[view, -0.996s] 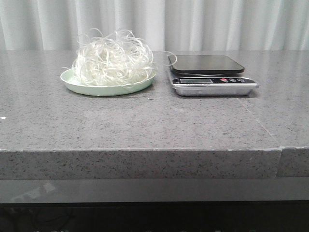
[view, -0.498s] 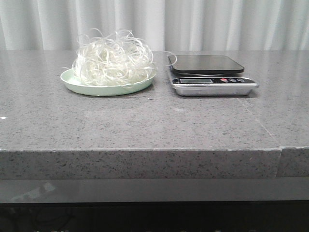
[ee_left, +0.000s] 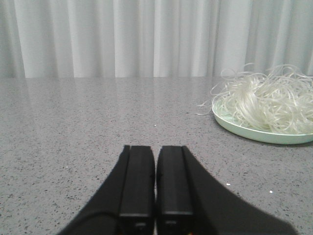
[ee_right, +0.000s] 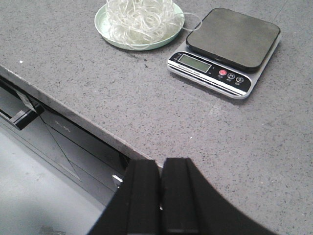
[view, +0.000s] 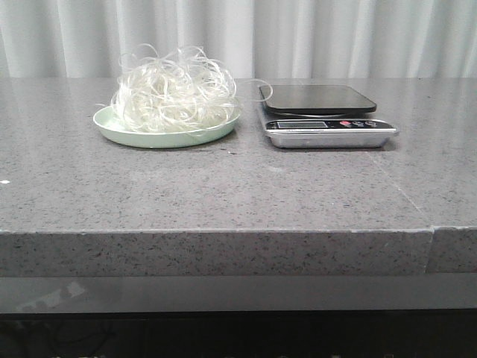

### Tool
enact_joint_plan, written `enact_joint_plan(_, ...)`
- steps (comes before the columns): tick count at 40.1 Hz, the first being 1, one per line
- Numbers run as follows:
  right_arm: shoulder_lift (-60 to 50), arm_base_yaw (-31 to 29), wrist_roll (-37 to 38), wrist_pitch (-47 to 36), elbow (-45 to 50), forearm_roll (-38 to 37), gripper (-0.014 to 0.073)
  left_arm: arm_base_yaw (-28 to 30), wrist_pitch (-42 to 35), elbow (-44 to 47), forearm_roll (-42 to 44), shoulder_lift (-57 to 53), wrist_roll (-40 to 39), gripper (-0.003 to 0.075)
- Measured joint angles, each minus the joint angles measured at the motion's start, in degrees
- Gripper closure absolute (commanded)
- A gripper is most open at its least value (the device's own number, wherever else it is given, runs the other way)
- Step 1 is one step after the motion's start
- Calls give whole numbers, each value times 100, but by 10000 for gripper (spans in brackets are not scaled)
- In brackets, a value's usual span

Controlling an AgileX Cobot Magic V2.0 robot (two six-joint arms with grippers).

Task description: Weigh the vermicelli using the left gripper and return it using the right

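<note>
The vermicelli [view: 173, 95] is a fluffy nest of whitish curly strands heaped on a pale green plate [view: 112, 125] at the back left of the grey counter. It also shows in the left wrist view as the vermicelli [ee_left: 266, 105] and in the right wrist view as the vermicelli [ee_right: 139, 17]. A digital scale [view: 320, 112] with a dark platform stands right of the plate, nothing on it. My left gripper [ee_left: 156, 149] is shut and empty, low over the counter, well short of the plate. My right gripper [ee_right: 161, 164] is shut and empty above the counter's front edge. Neither gripper shows in the front view.
White curtains hang behind the counter. The counter's front edge [ee_right: 73, 110] drops to dark cabinet fronts below. A seam [view: 432, 246] runs through the stone at the right. The scale [ee_right: 227, 49] has a display and small buttons on its front strip.
</note>
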Motion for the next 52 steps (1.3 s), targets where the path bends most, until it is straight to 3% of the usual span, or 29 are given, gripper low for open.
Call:
enact_joint_plan(43, -40, 0, 0, -11, 40, 0, 437, 0, 0, 0, 0, 0, 10, 565)
enact_joint_plan(47, -203, -252, 0, -200, 250, 0, 437, 0, 0, 0, 0, 0, 10, 565)
enact_joint_plan(52, -675, -996, 0, -971, 901, -49, 437, 0, 0, 0, 0, 0, 10, 565)
